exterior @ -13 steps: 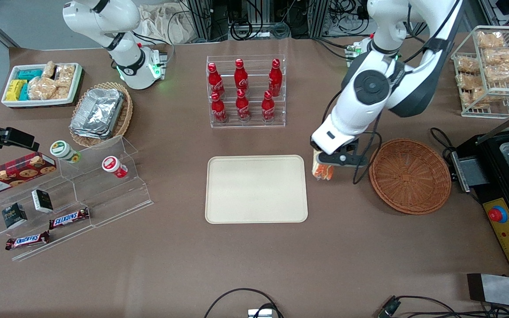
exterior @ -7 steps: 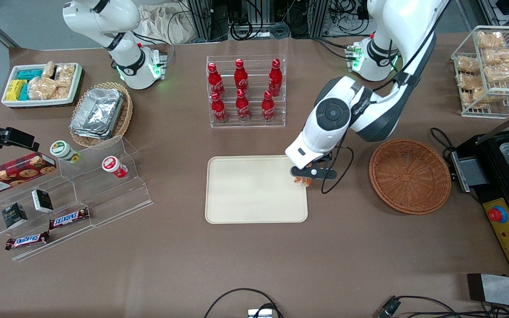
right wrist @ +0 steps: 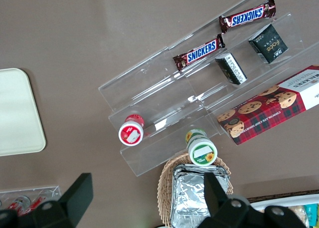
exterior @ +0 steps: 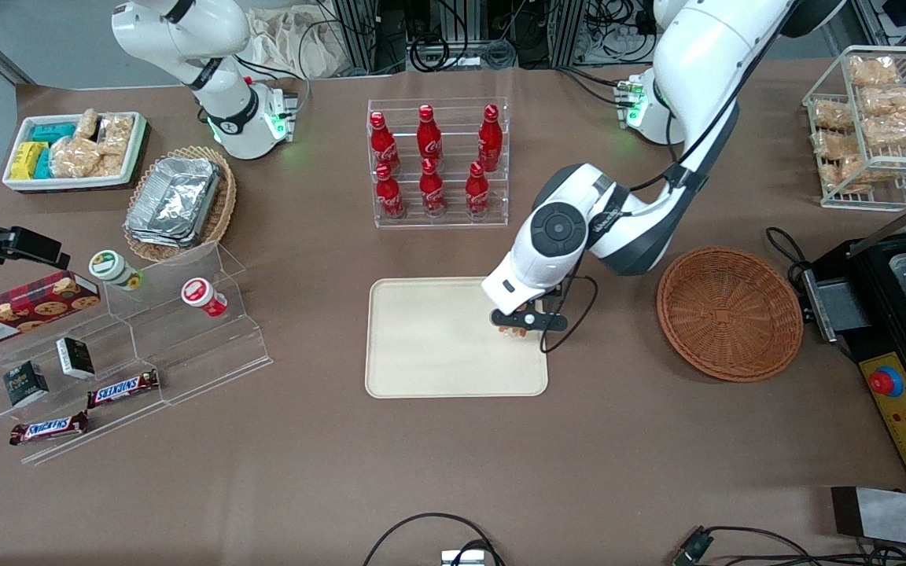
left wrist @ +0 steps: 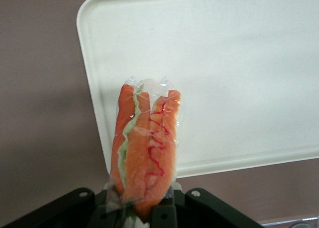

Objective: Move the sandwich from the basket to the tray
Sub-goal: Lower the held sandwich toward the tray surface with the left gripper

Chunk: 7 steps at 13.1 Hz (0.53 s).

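The tool pinches the wrapped sandwich by one end, above the tray's three o'clock edge. It looks soft, light and slippery: grip gently.

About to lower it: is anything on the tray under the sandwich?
Nothing visible. The gripper holds the sandwich over the tray, at its end nearer the basket, and the tray surface below shows bare.

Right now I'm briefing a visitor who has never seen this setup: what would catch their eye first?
Probably the gripper holding a wrapped sandwich above the tray, near the tray's edge closest to the round basket. Next, the red bottles in a clear rack, farther from the front camera than the tray.
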### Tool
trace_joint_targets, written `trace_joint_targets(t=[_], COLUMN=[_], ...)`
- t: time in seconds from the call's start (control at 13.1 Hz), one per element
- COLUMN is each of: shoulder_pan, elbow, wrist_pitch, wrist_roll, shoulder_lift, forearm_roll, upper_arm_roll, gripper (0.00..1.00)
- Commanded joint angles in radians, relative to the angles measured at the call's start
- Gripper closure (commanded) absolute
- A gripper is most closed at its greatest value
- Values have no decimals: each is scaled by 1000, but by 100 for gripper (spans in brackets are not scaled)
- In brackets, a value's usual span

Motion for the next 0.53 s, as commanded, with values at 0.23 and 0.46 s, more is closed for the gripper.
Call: trace_joint_targets(t=[0.23, 0.46], shoulder_pan=[-24, -25], elbow=[75, 75], wrist_pitch=[-10, -10], wrist_roll=[-25, -27], shoulder_lift=[98, 123], forearm_roll=[68, 83], upper_arm_roll=[7, 7], gripper=[86, 86])
